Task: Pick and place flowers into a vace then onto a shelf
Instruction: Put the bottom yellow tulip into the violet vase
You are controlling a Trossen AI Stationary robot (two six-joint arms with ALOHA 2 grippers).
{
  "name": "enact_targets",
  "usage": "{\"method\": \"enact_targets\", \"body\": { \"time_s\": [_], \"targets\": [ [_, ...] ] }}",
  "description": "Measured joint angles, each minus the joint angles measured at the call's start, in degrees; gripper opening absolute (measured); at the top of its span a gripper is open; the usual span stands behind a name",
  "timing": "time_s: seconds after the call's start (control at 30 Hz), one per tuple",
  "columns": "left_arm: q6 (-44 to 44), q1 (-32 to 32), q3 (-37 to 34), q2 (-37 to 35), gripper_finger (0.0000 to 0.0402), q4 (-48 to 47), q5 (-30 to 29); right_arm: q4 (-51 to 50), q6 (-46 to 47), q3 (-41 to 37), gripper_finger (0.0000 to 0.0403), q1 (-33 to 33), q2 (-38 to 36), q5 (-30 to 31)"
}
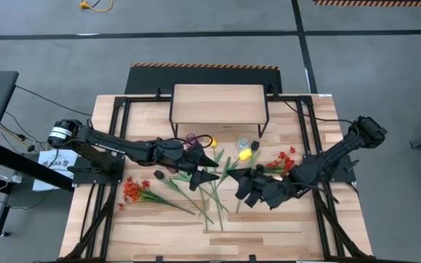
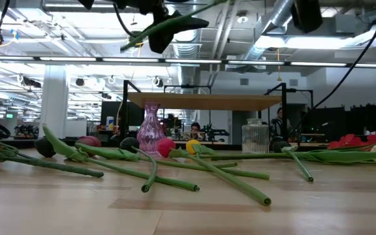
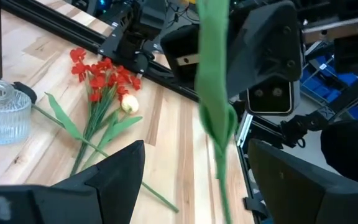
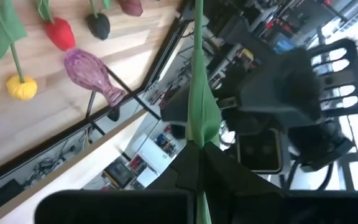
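Observation:
My right gripper (image 4: pixel 199 154) is shut on a long green flower stem (image 4: pixel 197 74), held high above the table's middle; its yellow head shows in the high view. My left gripper (image 3: pixel 194 180) faces it, open, with one finger on each side of that stem (image 3: pixel 215 93) and apart from it. The stem's leaf (image 2: pixel 168 26) shows high in the low view. A purple glass vase (image 2: pixel 150 130) stands upright in front of the shelf (image 1: pixel 218 102). Tulips such as a yellow one (image 1: pixel 244 155) lie flat on the table. My right gripper pinches the green stem (image 4: pixel 199 134) between its two fingers, just below a leaf. The fingers come nearly level from the table's right. The flower is lifted clear of the table, and its stem runs on past the fingertips between my left gripper's fingers.
A clear glass jar (image 1: pixel 243 143) stands beside the vase. Orange-red sprays (image 1: pixel 134 190) lie at the near left, and a red spray with a cream tulip (image 3: pixel 107 87) lies at the right. Black frame rails (image 1: pixel 119 139) run along both sides of the table.

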Motion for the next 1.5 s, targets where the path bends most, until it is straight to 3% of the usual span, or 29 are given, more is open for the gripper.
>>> {"method": "enact_targets", "body": {
  "time_s": [0.47, 0.67, 1.07, 1.5],
  "targets": [
    [-0.1, 0.0, 0.0, 0.0, 0.0275, -2.1, -8.4, 1.0, 0.3, 0.0, 0.0006, -2.7, 0.0, -1.0],
    [-0.4, -0.2, 0.0, 0.0, 0.0275, -2.4, -8.2, 1.0, 0.3, 0.0, 0.0006, -2.7, 0.0, -1.4],
    [0.7, -2.0, 0.0, 0.0, 0.0275, 2.3, -2.0, 1.3, 0.3, 0.0, 0.0006, -2.7, 0.0, -3.4],
    [-0.2, -2.6, 0.0, 0.0, 0.0275, 1.2, -2.0, 4.3, -0.1, 0.0, 0.0006, -2.7, 0.0, -3.9]
  ]
}}
